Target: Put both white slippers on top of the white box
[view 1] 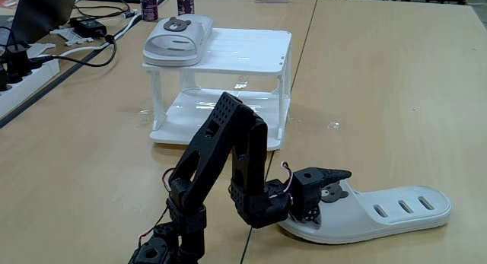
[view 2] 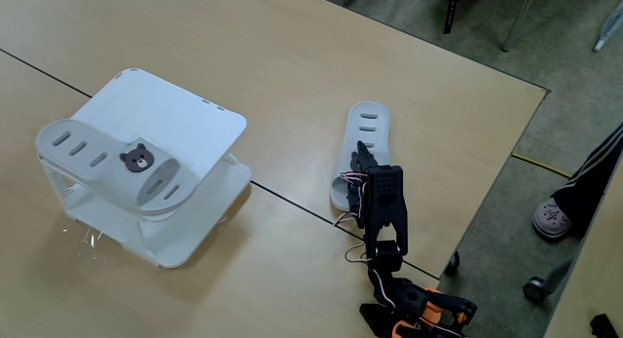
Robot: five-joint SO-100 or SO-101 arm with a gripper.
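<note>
Black arm (view 1: 228, 165) up front, its pincer (view 1: 323, 194) part open at the strap of one white slipper (view 1: 396, 211) lying flat on the table (view 1: 396, 81). Other slipper (view 1: 179, 37) sits atop the white rack (view 1: 243, 55), along one edge.

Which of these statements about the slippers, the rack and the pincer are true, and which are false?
1. One slipper lies on top of the white rack. True.
2. The second slipper is on the rack's lower shelf. False: it lies on the table.
3. The pincer is at the second slipper's strap end. True.
4. The slipper on the rack covers the whole top. False: part of the smooth top is bare.
5. The second slipper is lifted in the air. False: it rests flat on the table.
</note>
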